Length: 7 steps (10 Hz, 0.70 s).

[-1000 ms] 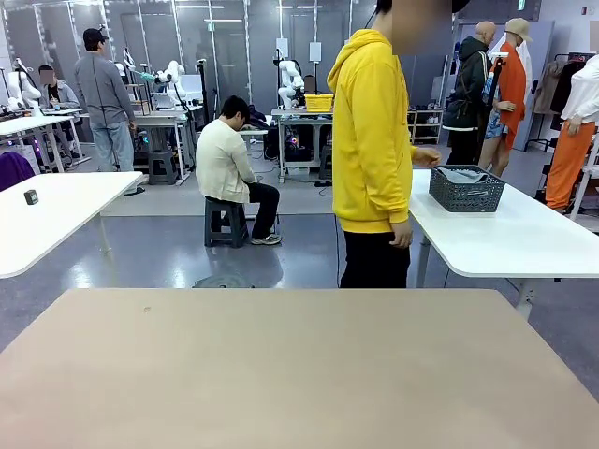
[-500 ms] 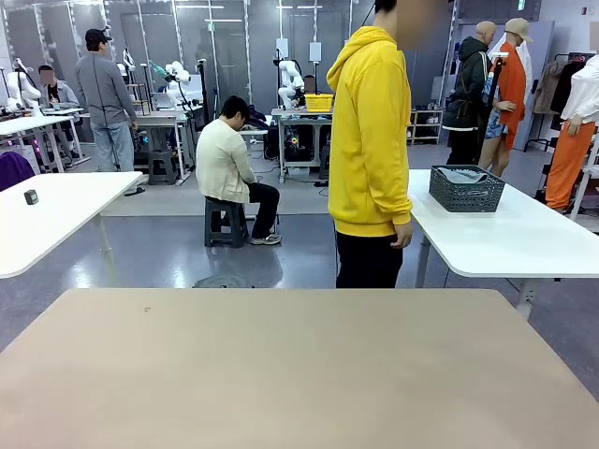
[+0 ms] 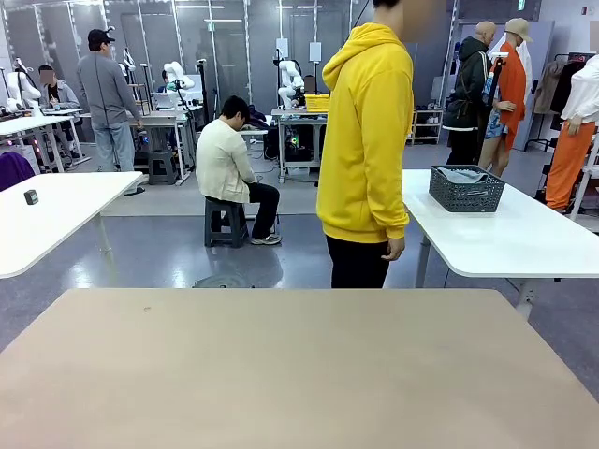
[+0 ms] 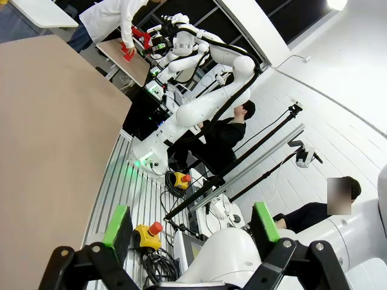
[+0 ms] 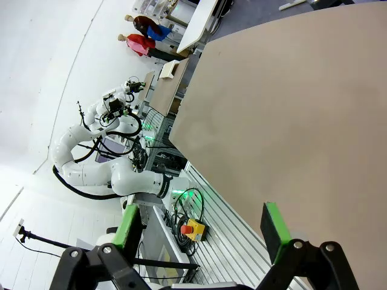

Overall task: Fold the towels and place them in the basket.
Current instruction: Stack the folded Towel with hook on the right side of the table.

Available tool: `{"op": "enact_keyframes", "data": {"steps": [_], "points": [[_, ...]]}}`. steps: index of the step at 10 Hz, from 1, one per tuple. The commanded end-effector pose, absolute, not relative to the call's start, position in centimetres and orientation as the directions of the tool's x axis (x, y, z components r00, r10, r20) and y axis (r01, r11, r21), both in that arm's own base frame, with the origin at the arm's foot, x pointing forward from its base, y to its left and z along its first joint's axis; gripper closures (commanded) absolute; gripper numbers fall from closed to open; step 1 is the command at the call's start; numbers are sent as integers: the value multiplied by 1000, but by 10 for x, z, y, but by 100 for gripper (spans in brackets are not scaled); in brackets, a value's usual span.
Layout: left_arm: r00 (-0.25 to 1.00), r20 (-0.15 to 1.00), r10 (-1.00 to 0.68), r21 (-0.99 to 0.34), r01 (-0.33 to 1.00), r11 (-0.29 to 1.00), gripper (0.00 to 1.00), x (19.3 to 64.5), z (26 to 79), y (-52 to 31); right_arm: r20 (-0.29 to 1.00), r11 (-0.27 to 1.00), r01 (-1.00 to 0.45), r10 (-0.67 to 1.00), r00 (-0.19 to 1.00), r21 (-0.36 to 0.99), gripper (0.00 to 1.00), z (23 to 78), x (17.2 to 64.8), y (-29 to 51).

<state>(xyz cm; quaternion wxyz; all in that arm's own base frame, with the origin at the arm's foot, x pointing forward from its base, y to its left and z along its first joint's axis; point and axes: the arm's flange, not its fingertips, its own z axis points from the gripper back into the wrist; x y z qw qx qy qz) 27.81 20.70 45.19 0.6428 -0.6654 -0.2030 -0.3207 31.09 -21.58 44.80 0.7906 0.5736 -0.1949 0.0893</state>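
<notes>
The dark grey basket [image 3: 466,188] stands on a white side table [image 3: 505,238] at the far right, beyond my beige table [image 3: 299,365]. A pale grey towel [image 3: 461,175] lies inside it. A person in a yellow hoodie [image 3: 367,140] stands at the far edge of my table with the back turned and the arms hanging down. My left gripper [image 4: 191,223] is open with nothing between its green pads, off the table's edge over the robot's base. My right gripper [image 5: 201,225] is open too and holds nothing, beside the beige tabletop [image 5: 290,115].
Another white table [image 3: 56,220] with a small dark object [image 3: 31,196] stands at the left. A seated person [image 3: 229,173] and other people are farther back in the room.
The person has drawn the hand back from the basket, lowered the arm and shifted slightly left. Neither gripper has changed.
</notes>
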Motion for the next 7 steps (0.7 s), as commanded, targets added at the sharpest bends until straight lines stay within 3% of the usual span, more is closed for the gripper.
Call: {"op": "enact_keyframes", "data": {"steps": [1,7], "points": [[714,683,-155,-729,679,-84,0,279,453,204,426,319,-382,-78,901,867,0,448,311,-217],[714,683,-155,-729,679,-84,0,279,453,204,426,319,-382,-78,901,867,0,448,311,-217]]}}
